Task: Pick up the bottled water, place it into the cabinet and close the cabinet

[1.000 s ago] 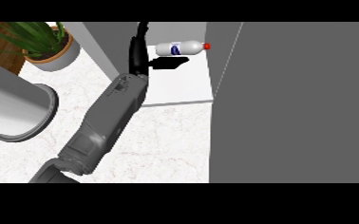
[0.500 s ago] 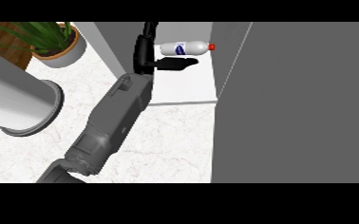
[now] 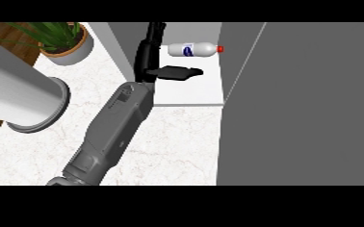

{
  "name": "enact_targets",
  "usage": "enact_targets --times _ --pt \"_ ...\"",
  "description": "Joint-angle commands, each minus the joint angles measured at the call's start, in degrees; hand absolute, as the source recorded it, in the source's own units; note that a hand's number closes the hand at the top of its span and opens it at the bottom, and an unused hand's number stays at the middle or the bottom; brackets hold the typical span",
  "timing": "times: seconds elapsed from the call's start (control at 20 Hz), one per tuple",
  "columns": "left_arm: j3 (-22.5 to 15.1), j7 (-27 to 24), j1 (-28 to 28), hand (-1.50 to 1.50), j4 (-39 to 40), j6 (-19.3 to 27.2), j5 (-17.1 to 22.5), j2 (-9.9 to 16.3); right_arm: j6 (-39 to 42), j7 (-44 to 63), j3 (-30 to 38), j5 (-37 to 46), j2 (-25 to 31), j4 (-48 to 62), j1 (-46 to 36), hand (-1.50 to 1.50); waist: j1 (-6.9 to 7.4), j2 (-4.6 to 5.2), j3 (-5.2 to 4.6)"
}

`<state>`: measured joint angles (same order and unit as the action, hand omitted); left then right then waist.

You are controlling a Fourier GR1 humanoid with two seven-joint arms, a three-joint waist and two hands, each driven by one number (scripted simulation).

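Observation:
The bottled water (image 3: 192,49) lies on its side on the white cabinet floor (image 3: 192,92), red cap pointing right. My left hand (image 3: 151,57) is just left of and below the bottle, apart from it. Its fingers point straight up along the cabinet's left wall and the thumb sticks out to the right under the bottle, so the hand is open and holds nothing. The grey forearm runs down to the lower left. The big grey cabinet door (image 3: 292,106) stands open at the right. My right hand does not show.
A potted plant (image 3: 65,45) stands at the upper left on the marble counter (image 3: 177,144). A large grey cylinder (image 3: 28,101) stands at the left edge, close to my forearm. The open door fills the right side of the view.
The bottle stays lying in the cabinet. My left hand has drawn back slightly from it, and the whole view has shifted a little.

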<state>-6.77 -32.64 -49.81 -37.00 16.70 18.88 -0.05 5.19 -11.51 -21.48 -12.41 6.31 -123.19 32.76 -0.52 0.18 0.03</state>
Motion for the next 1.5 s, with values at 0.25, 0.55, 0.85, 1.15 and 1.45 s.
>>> enact_targets --times 0.25,0.55,0.85,1.15,1.45 --pt "-5.05 5.39 18.87 -1.5 -22.77 -3.0 1.73 2.82 1.58 -1.38 2.69 -2.44 2.67 -1.42 2.98 -1.5 2.13 -0.96 0.0" --pt "-9.58 15.59 29.35 -1.5 -44.81 0.51 2.21 4.28 -1.28 0.1 -2.71 1.92 0.52 -2.84 3.2 -1.5 2.31 -0.95 -0.02" --pt "-14.77 18.58 43.69 -1.5 -64.08 2.48 -0.02 6.01 -1.06 1.19 -2.26 0.78 1.1 -2.4 1.03 -1.5 1.25 -0.51 -0.01" --pt "-17.37 22.77 53.54 -1.5 -77.53 -0.65 1.31 10.91 -1.4 0.57 -8.65 9.08 2.73 -3.49 1.2 -1.5 1.05 -0.47 -0.04" --pt "-22.54 16.11 65.9 -1.5 -83.35 -0.07 -1.17 10.67 3.84 7.46 -10.82 10.45 10.41 -8.29 1.65 1.5 1.29 -0.52 -0.11"
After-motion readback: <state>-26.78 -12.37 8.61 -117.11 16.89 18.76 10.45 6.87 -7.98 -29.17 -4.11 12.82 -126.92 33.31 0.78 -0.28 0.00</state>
